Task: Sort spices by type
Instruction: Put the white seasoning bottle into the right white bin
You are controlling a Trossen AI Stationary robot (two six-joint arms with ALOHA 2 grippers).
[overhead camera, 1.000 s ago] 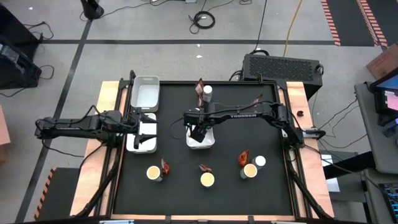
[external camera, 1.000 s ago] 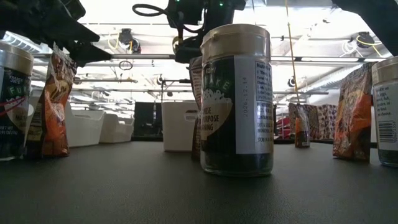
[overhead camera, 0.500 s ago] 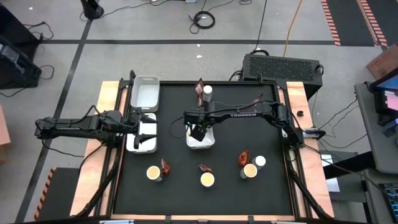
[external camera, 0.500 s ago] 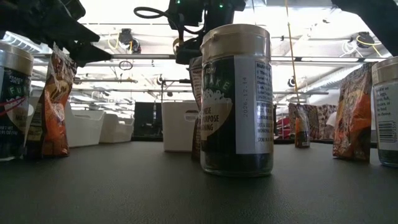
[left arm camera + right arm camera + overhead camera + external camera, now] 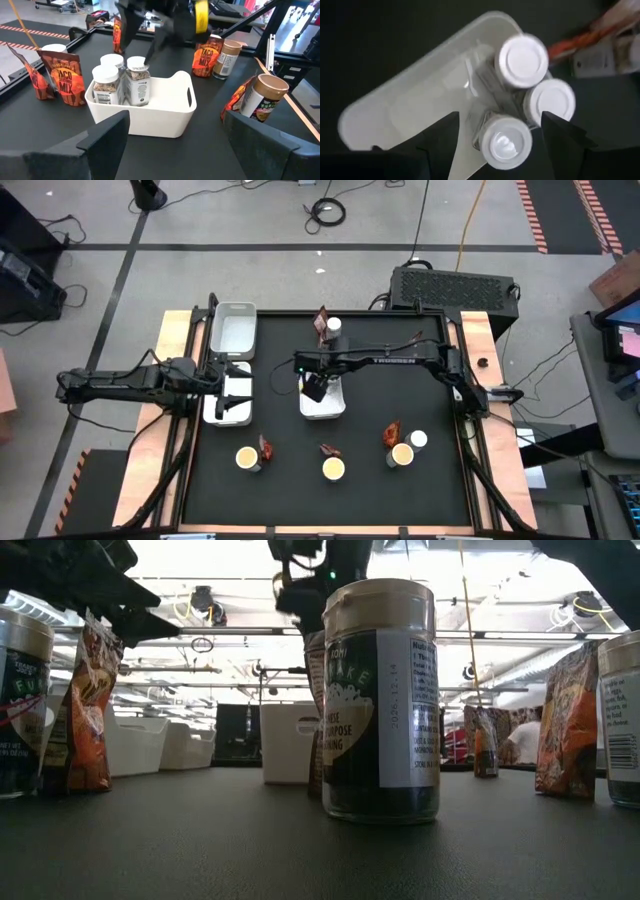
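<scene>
Right claw (image 5: 313,387) open above jar tray (image 5: 335,409).

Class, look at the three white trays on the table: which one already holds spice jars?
The middle tray, under the right gripper: three white-capped jars stand in it. The two trays near the left gripper show no jars.

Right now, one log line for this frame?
right gripper: open, above white tray, empty | tray: three white-capped jars | left gripper: open, idle at left-side trays | packets, tubs unsorted
</scene>
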